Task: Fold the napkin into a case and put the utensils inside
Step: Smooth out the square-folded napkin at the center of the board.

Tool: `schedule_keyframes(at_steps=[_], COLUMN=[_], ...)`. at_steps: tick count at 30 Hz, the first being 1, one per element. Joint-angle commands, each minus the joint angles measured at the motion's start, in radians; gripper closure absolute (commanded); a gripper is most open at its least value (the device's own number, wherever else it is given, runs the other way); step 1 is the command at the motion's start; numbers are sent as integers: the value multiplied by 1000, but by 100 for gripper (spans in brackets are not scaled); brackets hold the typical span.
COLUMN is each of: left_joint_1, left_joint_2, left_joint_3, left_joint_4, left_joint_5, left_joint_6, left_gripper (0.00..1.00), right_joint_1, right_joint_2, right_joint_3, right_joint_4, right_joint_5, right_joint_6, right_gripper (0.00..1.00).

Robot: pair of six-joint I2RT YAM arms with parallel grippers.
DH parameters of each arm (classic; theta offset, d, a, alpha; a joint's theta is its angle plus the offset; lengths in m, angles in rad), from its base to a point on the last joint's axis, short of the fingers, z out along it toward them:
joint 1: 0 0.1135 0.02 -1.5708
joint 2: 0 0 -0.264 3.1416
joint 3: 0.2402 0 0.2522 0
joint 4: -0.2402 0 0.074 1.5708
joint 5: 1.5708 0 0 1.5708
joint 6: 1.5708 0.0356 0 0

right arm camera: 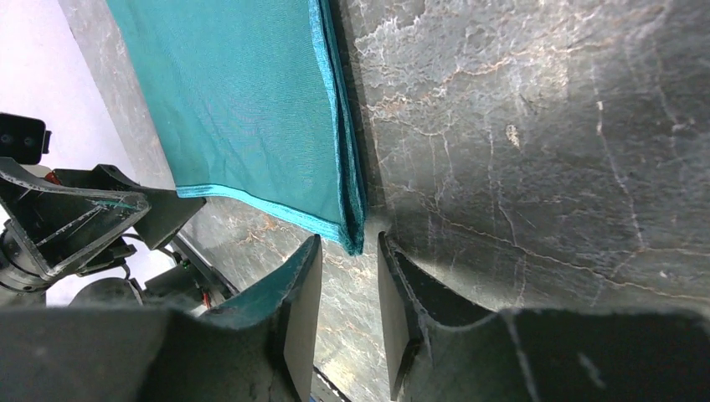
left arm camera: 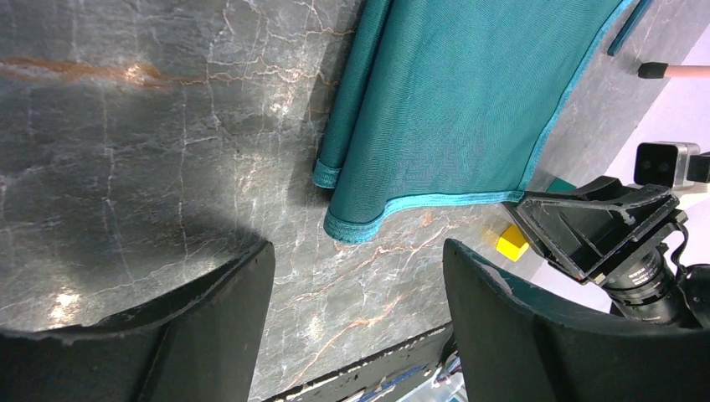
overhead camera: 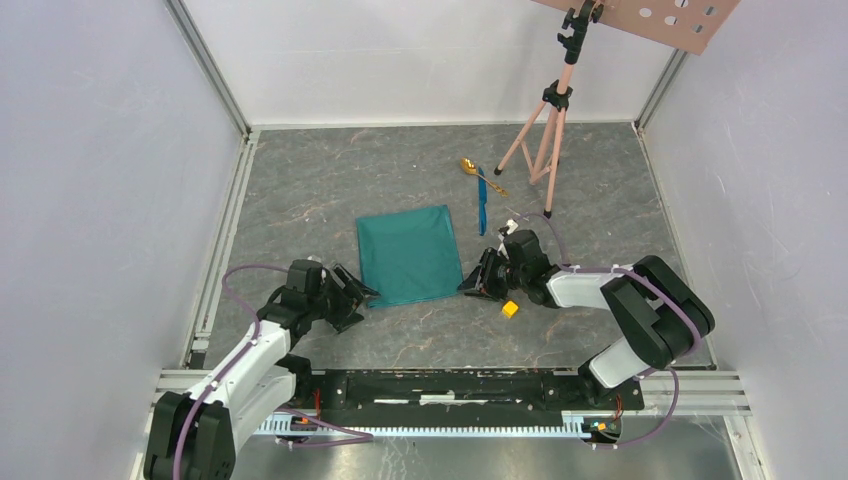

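Note:
The teal-green napkin (overhead camera: 408, 255) lies flat on the table as a folded rectangle with doubled edges. My left gripper (overhead camera: 362, 295) is open wide and empty just off the napkin's near-left corner (left arm camera: 352, 226). My right gripper (overhead camera: 470, 286) is at the near-right corner (right arm camera: 353, 239). Its jaws stand a narrow gap apart, with the corner just beyond the fingertips and nothing held. The gold spoon (overhead camera: 470, 167) and the blue knife (overhead camera: 481, 207) lie crossed on the table behind the napkin's right edge.
A yellow cube (overhead camera: 510, 309) lies beside the right gripper and also shows in the left wrist view (left arm camera: 511, 242). A pink tripod (overhead camera: 545, 130) stands at the back right, close to the utensils. White walls enclose the table.

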Motion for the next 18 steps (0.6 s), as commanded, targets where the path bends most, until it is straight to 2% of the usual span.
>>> schedule_keyframes(at_steps=[1, 11, 18], left_joint_1=[-1, -1, -1], left_joint_2=[-6, -20, -13], left_joint_3=[-6, -6, -9], left_joint_4=[6, -12, -18], left_joint_5=[-5, -3, -3], left_joint_6=[-23, -17, -6], left_gripper=[20, 23, 24], right_joint_1=[-1, -2, -1], right_joint_2=[7, 24, 41], right_joint_3=[-12, -23, -6], right_joint_4=[50, 76, 86], right_joint_5=[-2, 8, 7], right_joint_6=[20, 26, 14], right_gripper=[65, 78, 74])
